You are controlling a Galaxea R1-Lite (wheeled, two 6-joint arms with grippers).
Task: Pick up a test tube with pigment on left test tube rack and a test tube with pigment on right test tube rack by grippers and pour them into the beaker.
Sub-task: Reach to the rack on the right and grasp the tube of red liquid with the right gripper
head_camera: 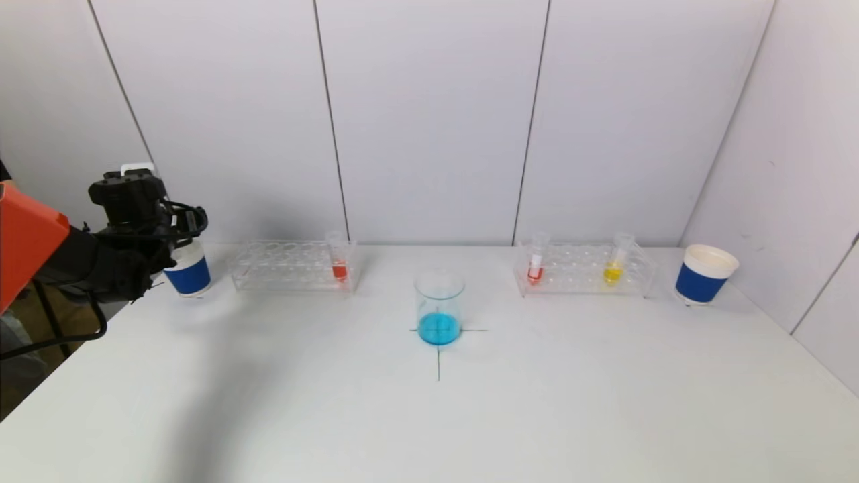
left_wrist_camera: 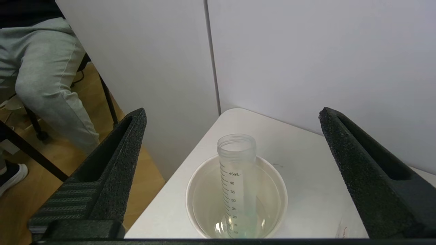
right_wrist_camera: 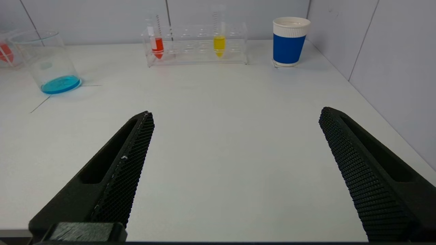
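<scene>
**Kid:** Where is the left claw (left_wrist_camera: 231, 177)?

**Helper:** Over the left paper cup (left_wrist_camera: 236, 200), wide apart, holding nothing. An empty tube (left_wrist_camera: 237, 180) stands in that cup. The right claw (right_wrist_camera: 235, 170) is wide apart too, well above the worktop (head_camera: 429, 416).

**Kid:** What's next?

**Helper:** Maybe the yellow tube (head_camera: 613, 268) at two o'clock from the beaker (head_camera: 439, 308). It's light, slippery and could crack. Grab high, above the rack (head_camera: 584, 272). The red tube (head_camera: 535, 267) stands nearby.

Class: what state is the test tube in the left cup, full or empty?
Empty: the test tube stands clear inside the left cup.
</scene>
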